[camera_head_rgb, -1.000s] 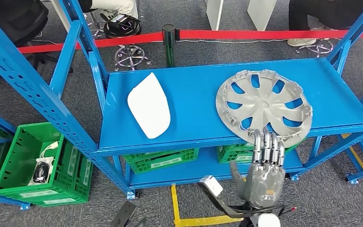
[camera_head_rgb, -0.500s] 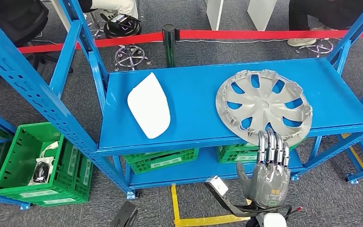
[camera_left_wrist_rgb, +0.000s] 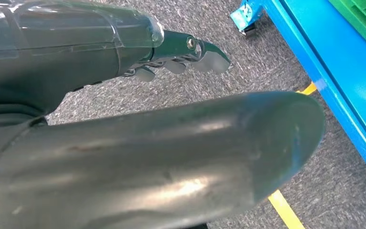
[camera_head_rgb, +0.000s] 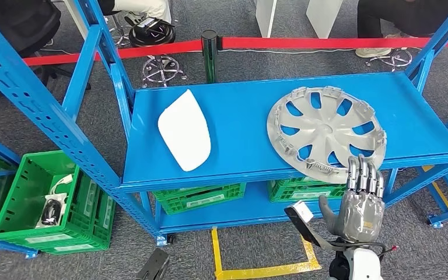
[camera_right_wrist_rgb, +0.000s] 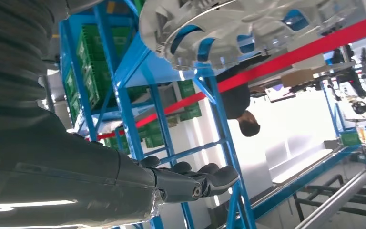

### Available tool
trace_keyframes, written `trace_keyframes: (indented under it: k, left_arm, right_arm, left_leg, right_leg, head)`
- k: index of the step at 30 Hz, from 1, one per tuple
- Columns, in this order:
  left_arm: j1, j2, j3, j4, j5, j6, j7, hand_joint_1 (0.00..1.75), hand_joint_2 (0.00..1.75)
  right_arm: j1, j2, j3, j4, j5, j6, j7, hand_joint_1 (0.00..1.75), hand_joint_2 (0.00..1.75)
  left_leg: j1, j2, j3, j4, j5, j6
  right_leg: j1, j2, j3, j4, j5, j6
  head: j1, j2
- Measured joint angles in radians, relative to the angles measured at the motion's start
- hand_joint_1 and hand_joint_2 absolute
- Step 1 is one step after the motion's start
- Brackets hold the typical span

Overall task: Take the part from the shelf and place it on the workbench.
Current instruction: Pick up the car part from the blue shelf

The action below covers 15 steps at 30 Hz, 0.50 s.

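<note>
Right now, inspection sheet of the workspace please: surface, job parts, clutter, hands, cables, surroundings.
Surface: blue shelf, top level holds two parts.
Job's things: silver wheel cover lies flat at the right, near the front edge; white panel lies flat at the left.
Clutter: green crates on the floor and lower level.
Hands: right hand raised below the wheel cover's front edge, fingers extended, holding nothing; left hand hangs over the carpet, holding nothing.
Cables: coiled black cable in the green crate at the left; wire with a red tip at the right wrist.
Surroundings: red barrier tape, seated people behind.
</note>
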Motion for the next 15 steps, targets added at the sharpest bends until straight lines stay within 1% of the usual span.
trace_keyframes:
  k: [3, 6, 9, 11, 12, 14, 15]
  left_arm:
    - [-0.002, -0.001, 0.0, 0.0, -0.012, -0.013, 0.009, 0.0, 0.0]
    - [-0.004, -0.001, 0.0, 0.0, -0.026, -0.02, 0.027, 0.0, 0.0]
    - [-0.004, -0.001, 0.0, 0.0, -0.033, -0.021, 0.037, 0.0, 0.0]
    - [-0.004, -0.001, 0.0, 0.0, -0.028, -0.023, 0.033, 0.0, 0.0]
    - [-0.004, -0.001, 0.0, 0.0, -0.021, -0.027, 0.026, 0.0, 0.0]
    - [-0.004, -0.002, 0.0, 0.0, -0.003, -0.035, 0.01, 0.0, 0.0]
    - [-0.004, -0.002, 0.0, 0.0, 0.004, -0.038, 0.005, 0.0, 0.0]
  right_arm:
    - [-0.02, -0.032, -0.023, 0.048, -0.091, 0.035, 0.037, 0.0, 1.75]
    - [-0.049, -0.1, -0.065, 0.124, -0.214, 0.096, 0.052, 0.0, 1.75]
    - [-0.07, -0.168, -0.111, 0.198, -0.289, 0.135, 0.052, 0.0, 1.75]
    - [-0.076, -0.202, -0.132, 0.235, -0.308, 0.131, 0.035, 0.0, 1.75]
    - [-0.077, -0.213, -0.138, 0.247, -0.304, 0.113, 0.019, 0.0, 1.75]
    - [-0.072, -0.221, -0.144, 0.253, -0.265, 0.069, 0.0, 0.0, 1.75]
    - [-0.067, -0.218, -0.144, 0.249, -0.234, 0.057, 0.006, 0.0, 1.75]
  left_leg:
    - [0.0, -0.002, 0.0, 0.0, 0.0, 0.0]
    - [-0.002, -0.007, 0.0, 0.0, 0.001, 0.001]
    - [-0.002, -0.01, 0.0, 0.0, 0.001, 0.002]
    - [-0.002, -0.01, -0.001, 0.0, 0.002, 0.002]
    - [-0.002, -0.01, -0.001, 0.0, 0.001, 0.002]
    - [-0.002, -0.008, -0.001, 0.001, 0.001, 0.003]
    - [-0.003, -0.007, -0.001, 0.001, 0.001, 0.004]
  right_leg:
    - [0.0, 0.0, 0.0, 0.0, 0.0, 0.0]
    - [-0.001, -0.003, 0.001, -0.001, 0.001, 0.001]
    - [-0.002, -0.006, 0.002, -0.002, 0.002, 0.003]
    - [-0.002, -0.006, 0.002, -0.002, 0.002, 0.003]
    - [-0.002, -0.006, 0.002, -0.002, 0.002, 0.003]
    - [-0.003, -0.006, 0.002, -0.002, 0.002, 0.004]
    - [-0.003, -0.006, 0.002, -0.003, 0.002, 0.004]
  head:
    - [0.0, 0.0]
    - [0.0, 0.0]
    - [0.0, 0.0]
    - [0.0, 0.0]
    - [0.0, 0.0]
    - [0.0, 0.0]
    - [0.0, 0.0]
